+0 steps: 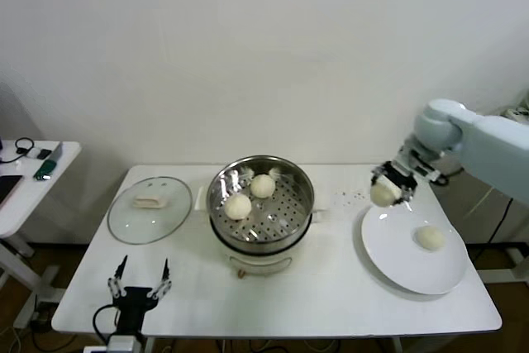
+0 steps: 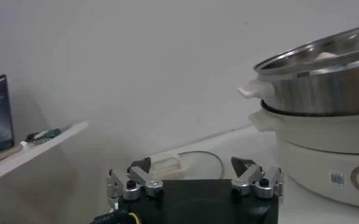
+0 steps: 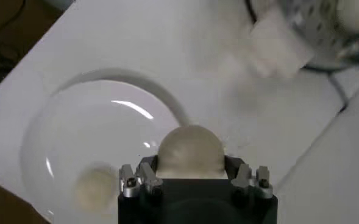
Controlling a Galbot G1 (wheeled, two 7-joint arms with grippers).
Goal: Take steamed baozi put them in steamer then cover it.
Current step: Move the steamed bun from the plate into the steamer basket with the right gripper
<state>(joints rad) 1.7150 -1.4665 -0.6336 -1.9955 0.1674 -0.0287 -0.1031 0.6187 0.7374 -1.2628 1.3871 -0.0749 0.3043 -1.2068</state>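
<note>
White wall stands behind our white surface (image 1: 331,303), with a small side table (image 1: 33,179) off to our left carrying a few gadgets. At the middle of the surface sits the steamer (image 1: 261,204), a shiny steel pot on a white base, and two buns lie on its perforated tray: one (image 1: 238,206) toward the left, one (image 1: 263,185) just behind it. The cover (image 1: 150,208) lies flat on the surface just left of the steamer, its cream handle facing up.

To the right of the steamer we see a white plate (image 1: 413,266) at the surface's right end, with one bun (image 1: 429,237) resting on it. Our right tool (image 1: 386,192) hangs above the plate's back left edge, clenched on a fourth bun (image 3: 190,152); from the right wrist we see that bun seated between the fingers (image 3: 135,179), lifted clear of the plate, with the plate bun below and the steamer's rim farther off.

Our left tool (image 1: 140,279) waits near the front left edge of the surface, in front of the cover, its fingers (image 2: 133,182) spread wide and holding nothing. From the left wrist, the cover lies just beyond it and the steamer rises at one side.
</note>
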